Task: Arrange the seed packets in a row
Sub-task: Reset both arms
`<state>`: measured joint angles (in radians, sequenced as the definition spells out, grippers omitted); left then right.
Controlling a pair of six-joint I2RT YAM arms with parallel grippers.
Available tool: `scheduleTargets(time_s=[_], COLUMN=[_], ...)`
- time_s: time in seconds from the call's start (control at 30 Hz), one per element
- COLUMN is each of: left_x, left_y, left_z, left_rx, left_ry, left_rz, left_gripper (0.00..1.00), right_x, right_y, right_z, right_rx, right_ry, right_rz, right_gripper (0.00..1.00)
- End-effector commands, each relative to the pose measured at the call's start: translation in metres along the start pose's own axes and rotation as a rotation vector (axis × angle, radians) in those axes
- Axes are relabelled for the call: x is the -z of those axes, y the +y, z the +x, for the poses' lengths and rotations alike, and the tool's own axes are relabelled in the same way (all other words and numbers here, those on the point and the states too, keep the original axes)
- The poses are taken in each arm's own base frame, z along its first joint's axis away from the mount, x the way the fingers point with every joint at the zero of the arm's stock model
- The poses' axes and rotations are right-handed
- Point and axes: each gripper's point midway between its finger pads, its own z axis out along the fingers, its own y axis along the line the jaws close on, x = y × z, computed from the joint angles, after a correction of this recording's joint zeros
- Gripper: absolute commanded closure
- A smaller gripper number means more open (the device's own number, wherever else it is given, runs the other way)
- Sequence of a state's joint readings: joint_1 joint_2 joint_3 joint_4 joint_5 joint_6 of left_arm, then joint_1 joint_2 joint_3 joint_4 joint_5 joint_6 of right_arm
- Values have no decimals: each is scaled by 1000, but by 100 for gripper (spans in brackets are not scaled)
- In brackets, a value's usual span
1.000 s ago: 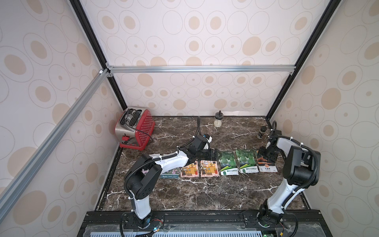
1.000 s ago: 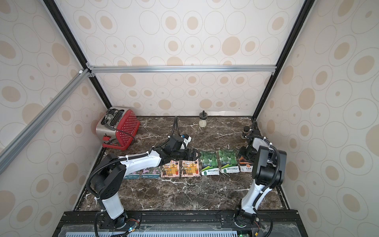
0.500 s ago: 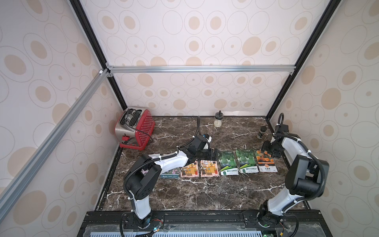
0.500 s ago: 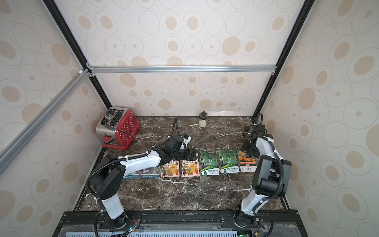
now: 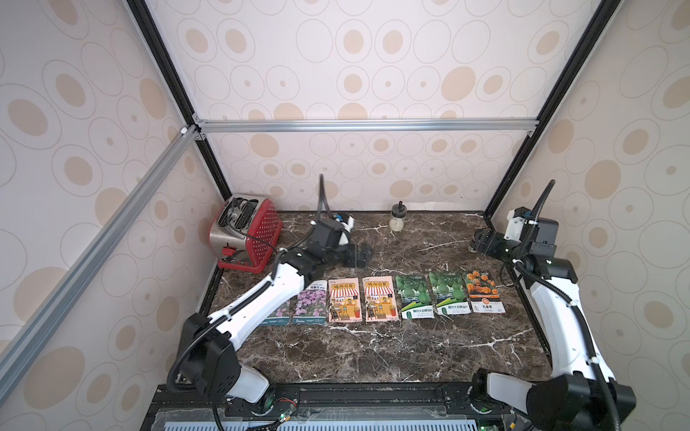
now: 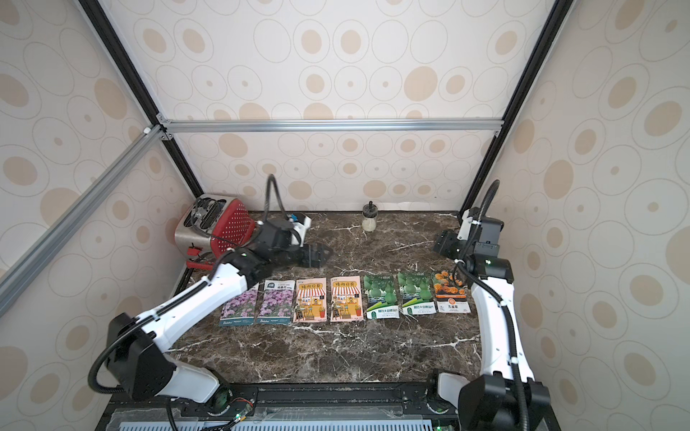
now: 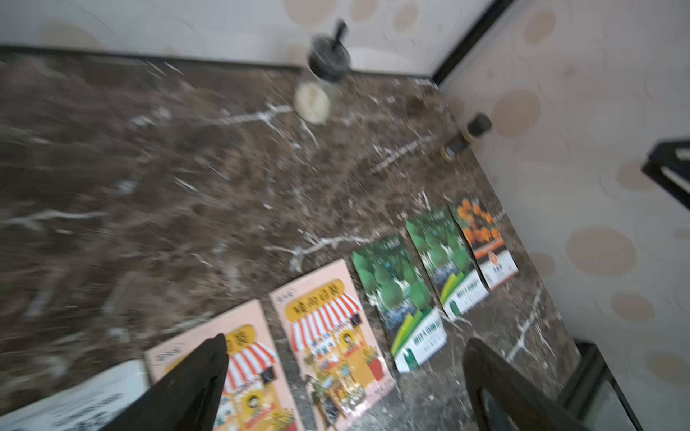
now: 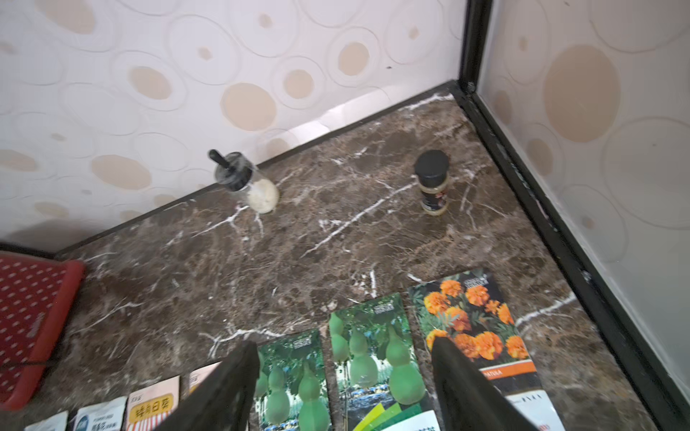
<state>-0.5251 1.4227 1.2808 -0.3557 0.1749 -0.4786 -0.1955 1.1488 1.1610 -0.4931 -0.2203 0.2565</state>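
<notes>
Lying in one row across the dark marble counter (image 5: 373, 354): seven glossy rectangular seed packets (image 5: 379, 298); hovering behind, left end effector (image 5: 364, 255) and right end effector (image 5: 478, 241), both released, empty

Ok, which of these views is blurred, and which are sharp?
Left wrist view: motion-smeared throughout, the marble table streaked and the jar soft. Right wrist view: mostly crisp, the marigold packet sharp. Both top views: sharp, only the left gripper slightly smeared.
</notes>
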Motion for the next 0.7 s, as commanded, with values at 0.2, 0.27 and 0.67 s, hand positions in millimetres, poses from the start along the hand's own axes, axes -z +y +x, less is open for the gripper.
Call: scheduleTargets(time_s=[0.2, 0.27, 0.67], left_x=[81, 80, 55], left_y=[126, 146, 227], left_z=[-29, -19, 52], left_rx=[-174, -179, -245], left_ry=[-138, -151, -161], left_rz=[-364, -408, -641], left_gripper=[1, 1, 1], right_x=[13, 9, -35], right_y=[24, 21, -14], right_z=[19, 29, 89], right_rx=[68, 77, 87], right_ry=[-182, -191, -214], right_rz=[-170, -179, -130], right_gripper=[16, 14, 12])
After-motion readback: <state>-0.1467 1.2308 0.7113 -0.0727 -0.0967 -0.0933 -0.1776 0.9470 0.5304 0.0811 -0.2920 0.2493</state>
